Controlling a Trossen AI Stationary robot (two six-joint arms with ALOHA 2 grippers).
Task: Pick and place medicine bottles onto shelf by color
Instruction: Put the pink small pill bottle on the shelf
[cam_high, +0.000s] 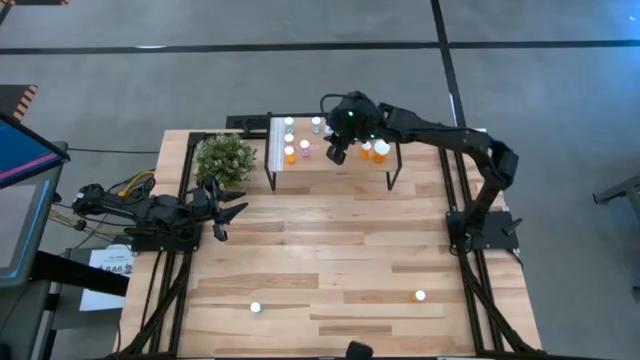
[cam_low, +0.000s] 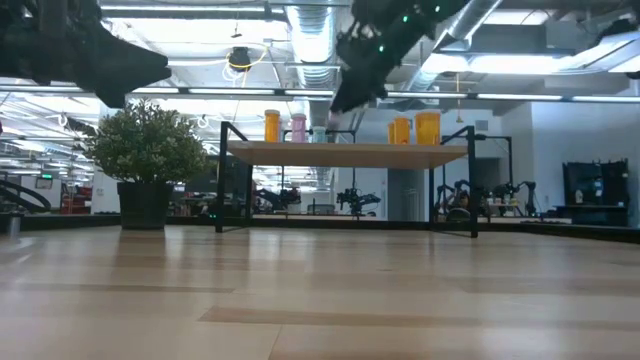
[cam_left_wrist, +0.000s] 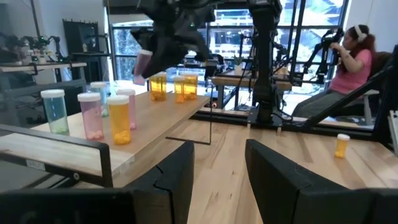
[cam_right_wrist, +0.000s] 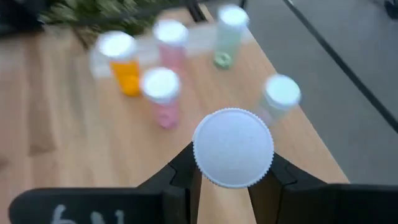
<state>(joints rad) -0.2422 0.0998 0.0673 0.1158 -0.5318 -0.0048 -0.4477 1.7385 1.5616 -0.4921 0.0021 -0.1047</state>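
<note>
Right gripper (cam_high: 336, 152) above shelf (cam_high: 340, 165), fingers closed on pink bottle (cam_left_wrist: 142, 65), held in air over shelf middle. Left gripper (cam_high: 228, 214) waiting beside potted plant (cam_high: 225, 157), fingers apart, empty. Two bottles (cam_high: 256, 307) on surface near front edge.

A robotics lab is showing here — other arm rigs (cam_low: 358, 199) standing beyond, a seated person (cam_left_wrist: 348, 68) operating one.

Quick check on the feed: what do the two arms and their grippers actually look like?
Both arms are black, jointed links. The right arm shows small green lights near its wrist. The left arm trails yellow and orange cables. Each gripper has two flat dark fingers.
</note>
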